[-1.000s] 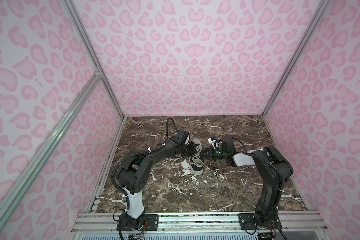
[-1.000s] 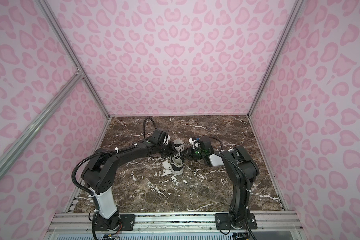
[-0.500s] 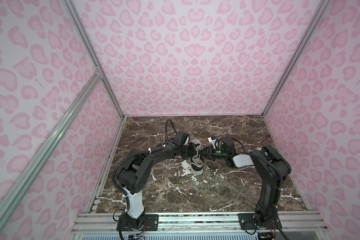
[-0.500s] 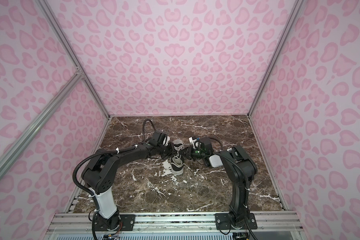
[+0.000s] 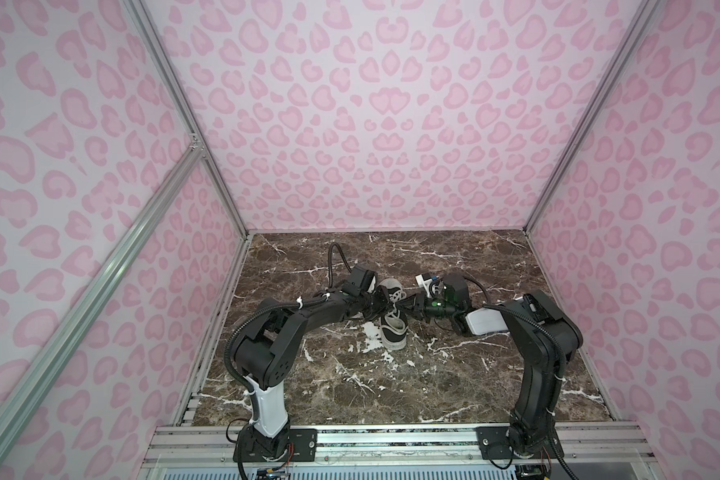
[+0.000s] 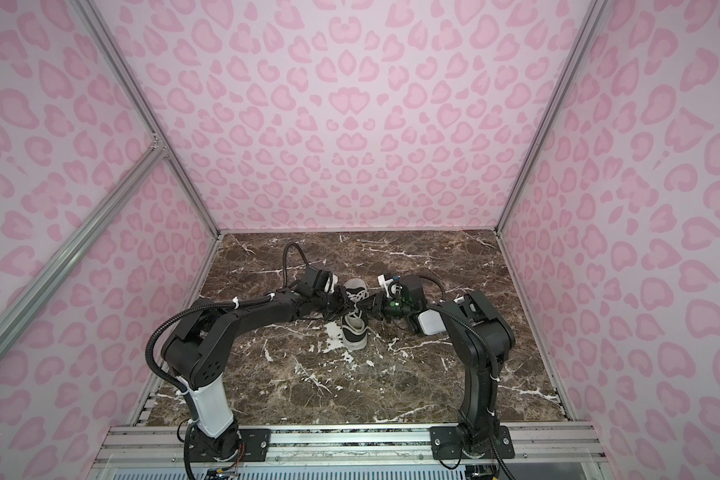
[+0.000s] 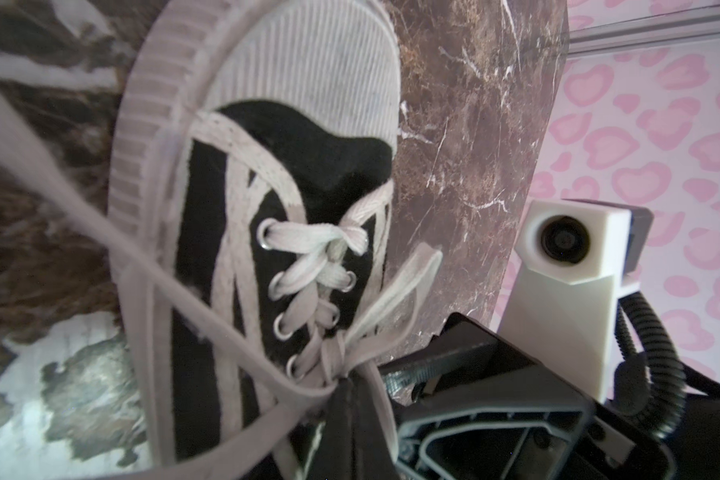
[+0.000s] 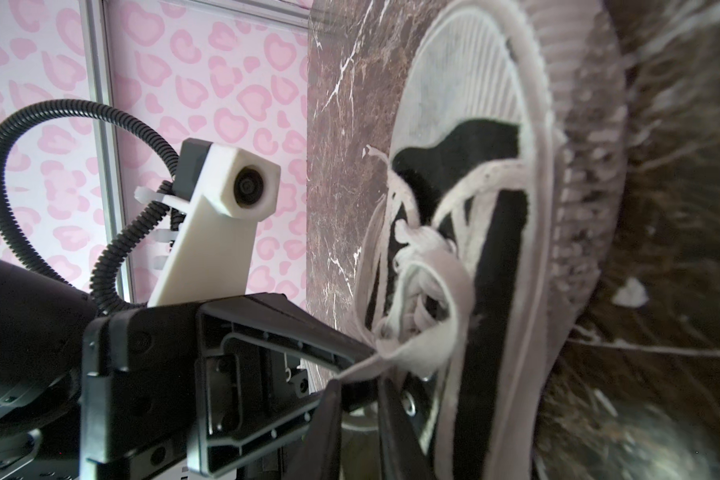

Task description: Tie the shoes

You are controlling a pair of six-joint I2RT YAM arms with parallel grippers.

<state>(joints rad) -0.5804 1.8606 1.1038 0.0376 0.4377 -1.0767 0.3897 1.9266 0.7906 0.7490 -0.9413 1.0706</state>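
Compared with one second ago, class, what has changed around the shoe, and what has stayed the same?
The right tool edged slightly leftward over the shoe, closer to the left tool. Any release is too small to see. The left tool, still pinching the lace, and the shoe stayed put.

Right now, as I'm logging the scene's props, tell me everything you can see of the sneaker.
The sneaker is a black canvas low-top with a ribbed white rubber toe cap and sole, pale lining and metal eyelets. It stands upright on the marble tabletop, toe toward the far edge. Its off-white flat laces are threaded, with one loop showing; the left tool is shut on them.
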